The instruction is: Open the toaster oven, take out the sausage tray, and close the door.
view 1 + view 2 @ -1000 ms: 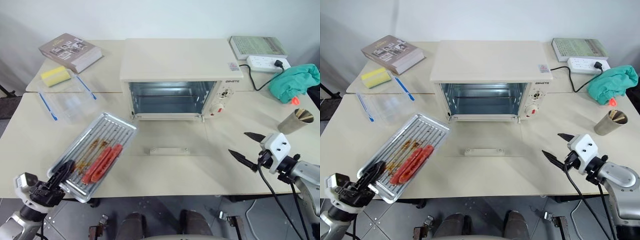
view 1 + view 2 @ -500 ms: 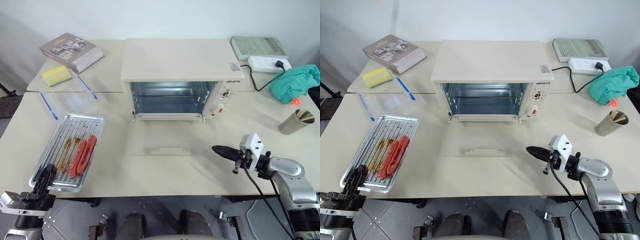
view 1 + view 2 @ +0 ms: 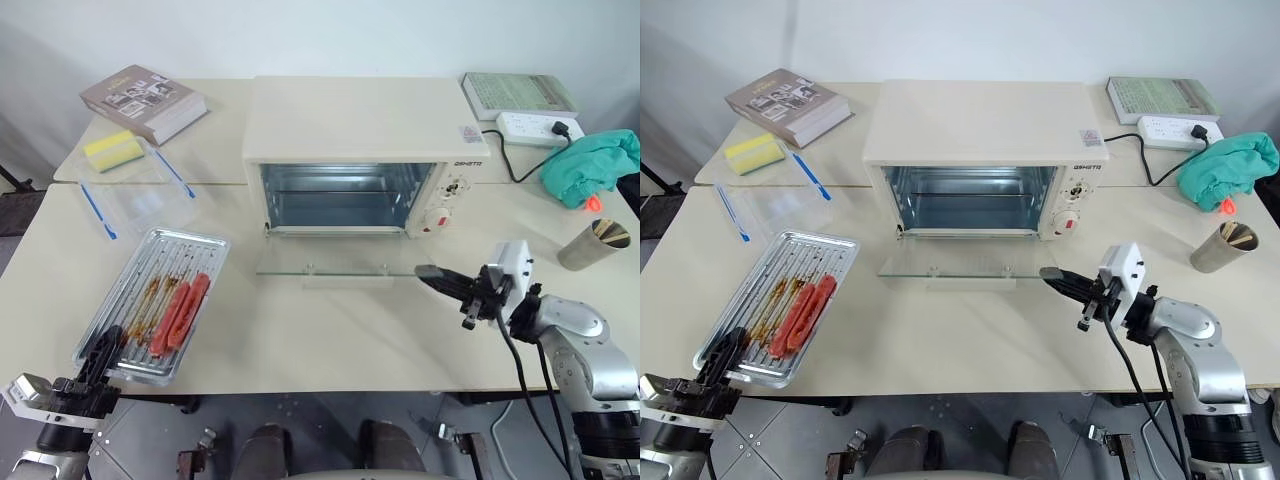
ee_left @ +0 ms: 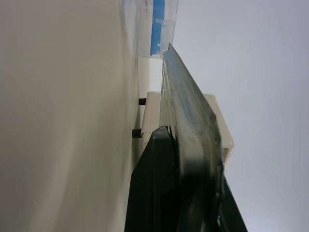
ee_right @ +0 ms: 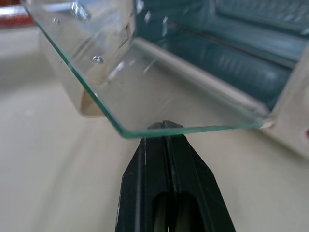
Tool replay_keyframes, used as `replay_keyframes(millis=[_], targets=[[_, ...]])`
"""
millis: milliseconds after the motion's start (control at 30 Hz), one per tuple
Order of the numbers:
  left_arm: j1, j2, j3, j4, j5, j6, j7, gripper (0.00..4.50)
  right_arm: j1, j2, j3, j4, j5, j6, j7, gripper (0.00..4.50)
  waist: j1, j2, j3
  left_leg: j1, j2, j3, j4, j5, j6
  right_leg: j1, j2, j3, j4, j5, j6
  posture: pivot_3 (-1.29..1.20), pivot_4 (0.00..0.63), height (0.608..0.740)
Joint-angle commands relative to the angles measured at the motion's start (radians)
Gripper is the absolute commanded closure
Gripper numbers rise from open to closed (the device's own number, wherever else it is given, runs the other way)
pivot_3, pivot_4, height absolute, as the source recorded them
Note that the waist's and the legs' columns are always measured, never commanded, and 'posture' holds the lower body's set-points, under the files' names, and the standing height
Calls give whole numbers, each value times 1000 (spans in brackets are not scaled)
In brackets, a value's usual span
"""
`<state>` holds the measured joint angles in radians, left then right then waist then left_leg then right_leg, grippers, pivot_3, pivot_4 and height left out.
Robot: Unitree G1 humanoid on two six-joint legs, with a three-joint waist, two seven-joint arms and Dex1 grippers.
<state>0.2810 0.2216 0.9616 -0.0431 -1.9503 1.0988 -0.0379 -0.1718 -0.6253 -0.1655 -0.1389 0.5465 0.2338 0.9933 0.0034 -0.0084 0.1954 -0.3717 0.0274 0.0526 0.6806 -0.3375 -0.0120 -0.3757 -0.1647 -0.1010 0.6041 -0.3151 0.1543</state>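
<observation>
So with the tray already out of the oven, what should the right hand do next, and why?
Probably keep lifting. The right hand, fingers shut, sits under the near right corner of the glass, cream-framed door, which hangs partly raised while the cream-white boxy toaster oven gapes open. The shiny metal sausage tray is held just above the table, its near end in the left hand, so only closing remains.

cream table [image 3: 330, 340], toaster oven [image 3: 360, 150], sausage tray [image 3: 155, 300]

Toaster oven [image 3: 360, 150] at bench [image 3: 330, 330] centre, door [image 3: 335, 262] hanging open in front. Sausage tray [image 3: 155, 300] at front left; book [image 3: 142, 102] behind it, cup [image 3: 590, 243] far right.
</observation>
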Motion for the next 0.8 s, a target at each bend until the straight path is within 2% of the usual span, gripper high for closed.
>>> replay_keyframes(millis=[33, 300, 400, 567, 667, 800], targets=[[-24, 42, -9, 22, -22, 37, -29, 4500, -45, 11, -71, -81, 76, 27, -60, 4478, -1, 0, 0, 0, 0, 0, 0, 0, 0, 0, 0, 0, 0, 0, 0, 0, 150, 740], [-67, 173, -84, 107, -22, 131, -71, 4500, -140, 74, -108, -110, 138, 58, -173, 4478, 11, 0, 0, -1, 0, -1, -1, 0, 0, 0, 0, -1, 3, 0, 0, 0, 150, 740], [-79, 224, -132, 123, -22, 169, -95, 4500, -117, 51, -108, -122, 144, 87, -165, 4478, 23, 0, 0, -1, 0, -1, -1, 0, 0, -1, 0, -1, 3, 0, 0, 0, 150, 740], [-129, 320, -232, 149, -22, 226, -141, 4500, 11, -21, -177, -186, 213, 158, -121, 4478, 36, 0, 0, -3, -1, -2, 0, 0, 0, -1, 0, -2, 3, 0, 0, 0, 150, 740], [-152, 389, -299, 154, -22, 273, -196, 4500, 131, -53, -220, -249, 190, 125, -81, 3897, 24, 0, 0, -3, -1, 0, -1, 0, 0, -1, 0, -1, 2, 0, 0, 0, 150, 740], [-159, 501, -361, 145, -22, 317, -283, 4500, 277, -60, -279, -320, 179, 94, -59, 2423, 20, 0, 0, -2, 0, 0, -4, 0, 0, -1, 1, -2, 1, 0, 0, 0, 150, 740]])
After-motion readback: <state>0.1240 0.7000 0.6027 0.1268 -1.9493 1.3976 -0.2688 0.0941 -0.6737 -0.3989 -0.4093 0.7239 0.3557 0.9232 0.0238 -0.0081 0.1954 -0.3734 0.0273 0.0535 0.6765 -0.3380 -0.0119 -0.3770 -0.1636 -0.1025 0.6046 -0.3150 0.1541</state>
